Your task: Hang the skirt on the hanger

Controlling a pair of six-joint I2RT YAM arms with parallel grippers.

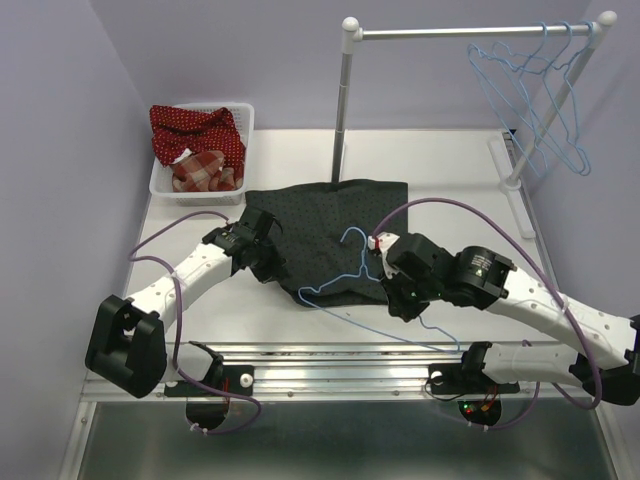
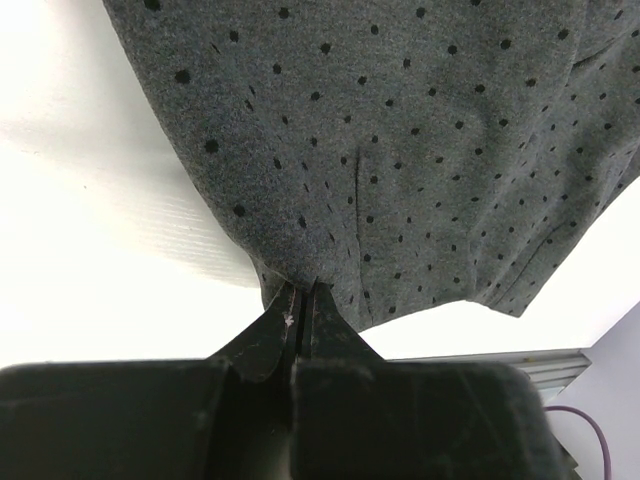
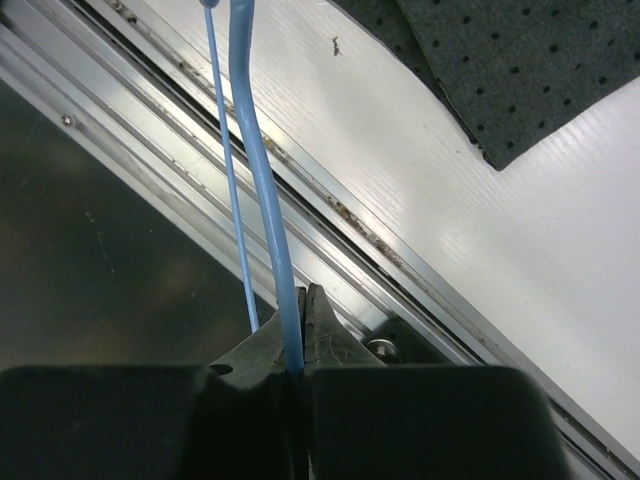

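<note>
The dark grey dotted skirt (image 1: 330, 230) lies flat in the middle of the table. A light-blue wire hanger (image 1: 345, 268) is held above its near edge, with its lower wire running towards the table's front. My left gripper (image 1: 268, 262) is shut on the skirt's near-left edge; in the left wrist view the fingertips (image 2: 300, 292) pinch the hem of the skirt (image 2: 400, 150). My right gripper (image 1: 402, 298) is shut on the hanger's right side; in the right wrist view its jaws (image 3: 306, 296) clamp the blue hanger wire (image 3: 258, 150), and a skirt corner (image 3: 500, 60) shows at top right.
A white basket (image 1: 160, 185) at back left holds a red dotted garment (image 1: 200, 128) and a plaid cloth (image 1: 200, 172). A rack pole (image 1: 342, 110) stands behind the skirt; its rail carries several blue hangers (image 1: 540, 90) at back right. An aluminium rail (image 1: 330, 360) runs along the front edge.
</note>
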